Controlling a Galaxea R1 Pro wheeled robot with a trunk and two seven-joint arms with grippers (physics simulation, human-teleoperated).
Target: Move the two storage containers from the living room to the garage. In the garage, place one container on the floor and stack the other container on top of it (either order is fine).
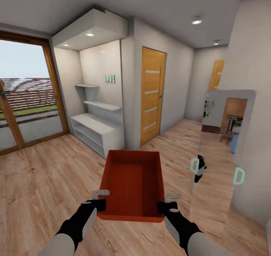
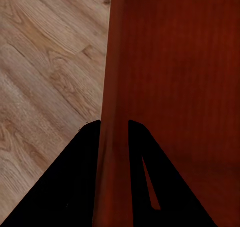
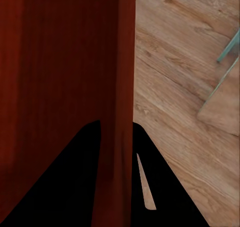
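One orange-red storage container (image 1: 131, 184) is held level in front of me above the light wood-plank floor (image 1: 49, 173), its open top up and nothing inside. My left gripper (image 1: 100, 200) is shut on its left wall near the near corner, and my right gripper (image 1: 168, 203) is shut on the right wall. In the left wrist view the two black fingers (image 2: 75, 177) straddle the container's wall (image 2: 115, 87). Likewise in the right wrist view the fingers (image 3: 160, 182) clamp the wall (image 3: 122, 87).
A white shelving alcove (image 1: 98, 128) stands ahead on the left. A wood door (image 1: 152, 94) lies straight ahead, with a hallway (image 1: 188, 128) to its right. Wood-framed glass doors (image 1: 26, 98) are at far left. A mirrored panel with teal handles (image 1: 222, 154) stands close on the right.
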